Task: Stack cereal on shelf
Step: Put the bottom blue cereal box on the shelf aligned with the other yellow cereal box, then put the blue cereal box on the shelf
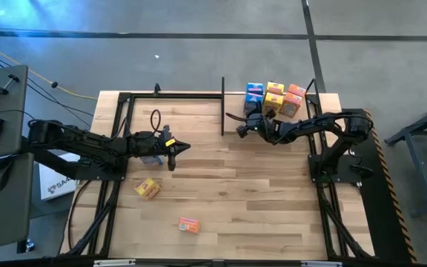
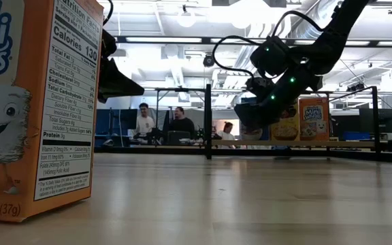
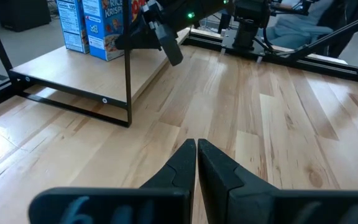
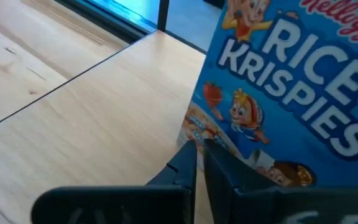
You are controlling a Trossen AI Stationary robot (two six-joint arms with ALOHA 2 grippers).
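Note:
The shelf [image 3: 73,68] is a light-wood board with thin black posts at the table's far right; its rail [image 1: 222,107] shows in the high view. Several cereal boxes stand on it: blue [image 1: 254,95], yellow [image 1: 274,95] and orange [image 1: 295,99]. My right gripper [image 1: 241,130] is shut and hangs beside them, its tips [image 4: 199,152] at the lower corner of a blue Rice Krispies box [image 4: 291,99]. My left gripper [image 1: 184,147] [image 3: 196,149] is shut and empty above the table's middle left. A yellow box [image 1: 147,188] and an orange box [image 1: 189,225] lie on the tabletop. My right gripper has its shut fingertips [image 4: 188,163] right in front of the blue box's lower corner [image 4: 194,127], and the box stands upright on the shelf board. Whether the tips touch the cardboard, I cannot tell. My left gripper touches nothing.
The orange box [image 2: 33,102] stands close to the low camera at the near edge. Something blue [image 1: 152,158] shows under my left arm. Black frame rails [image 1: 121,133] run along the table's left and right sides. Bare planks [image 1: 258,193] lie between the arms. People sit in the room behind.

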